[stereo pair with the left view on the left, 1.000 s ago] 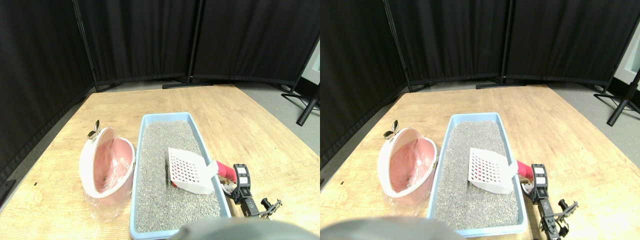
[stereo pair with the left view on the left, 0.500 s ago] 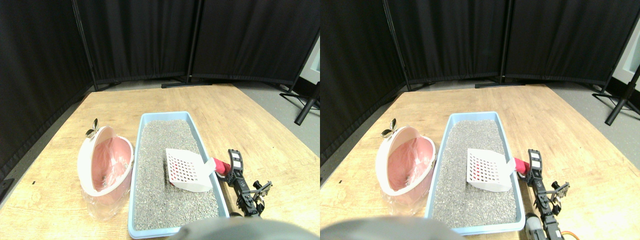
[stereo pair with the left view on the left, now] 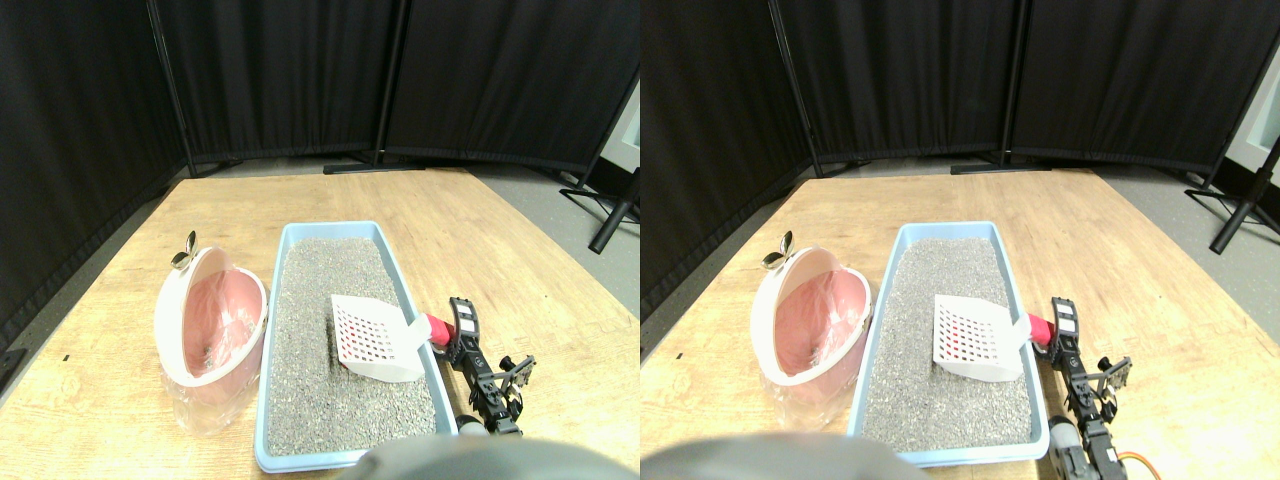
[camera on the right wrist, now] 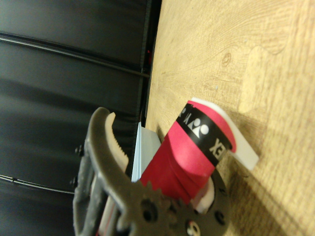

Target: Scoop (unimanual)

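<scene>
Right gripper (stereo pair with the left view on the left: 452, 333) meets the scoop (stereo pair with the left view on the left: 375, 340) at the litter tray's (stereo pair with the left view on the left: 300, 236) right rim.

Stereo pair: the arm lies low along the table's (stereo pair with the left view on the left: 500, 260) right edge, reaching forward; the scoop's white head rests on the litter, beside a pink bin (stereo pair with the left view on the left: 210, 320). Wrist view: the red wrapped handle (camera on the right wrist: 189, 152) sits between the dark jaws; whether they clamp it cannot be told.

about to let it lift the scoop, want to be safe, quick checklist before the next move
1. White slotted plastic scoop lying in the grey litter: ok.
2. Light blue plastic litter tray flat on the wooden table: ok.
3. Right gripper at the scoop's red wrapped handle: ok.
4. Jaws firmly shut on the handle: cannot tell.
5. Pink-lined white bin beside the tray, opening facing it: ok.
6. Something on the scoop to lift: cannot tell.
</scene>
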{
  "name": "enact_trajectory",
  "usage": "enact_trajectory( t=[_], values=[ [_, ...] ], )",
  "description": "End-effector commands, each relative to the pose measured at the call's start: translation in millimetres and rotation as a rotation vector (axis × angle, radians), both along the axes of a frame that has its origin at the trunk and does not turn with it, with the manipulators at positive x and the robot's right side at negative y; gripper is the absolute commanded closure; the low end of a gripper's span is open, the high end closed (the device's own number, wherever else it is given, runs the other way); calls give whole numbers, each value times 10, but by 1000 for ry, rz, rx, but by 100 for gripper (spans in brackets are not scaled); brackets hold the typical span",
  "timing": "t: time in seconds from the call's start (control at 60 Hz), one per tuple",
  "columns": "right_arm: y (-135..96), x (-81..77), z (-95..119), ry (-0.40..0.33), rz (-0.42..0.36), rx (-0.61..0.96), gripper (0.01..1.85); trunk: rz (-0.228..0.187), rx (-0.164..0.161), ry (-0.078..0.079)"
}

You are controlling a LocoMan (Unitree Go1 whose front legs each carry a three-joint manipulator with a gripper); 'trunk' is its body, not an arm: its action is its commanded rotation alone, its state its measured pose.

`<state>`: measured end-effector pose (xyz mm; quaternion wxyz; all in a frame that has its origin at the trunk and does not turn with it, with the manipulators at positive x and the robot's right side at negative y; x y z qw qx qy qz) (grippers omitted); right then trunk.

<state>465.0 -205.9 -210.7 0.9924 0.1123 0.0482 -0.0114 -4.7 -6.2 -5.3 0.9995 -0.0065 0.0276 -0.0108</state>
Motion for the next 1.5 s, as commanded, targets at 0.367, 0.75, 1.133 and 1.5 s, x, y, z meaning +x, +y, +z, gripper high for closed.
enact_trajectory(
  t=[0.367,0.75,1.133,1.5],
  values=[
    [70,70,103,-155,82,-5,145,33,-28,19],
    [51,110,157,-216,102,-43,181,33,-35,19],
    [31,73,412,-260,128,-137,181,48,-47,16],
    [116,146,905,-372,227,-296,181,64,-60,16]
  ],
)
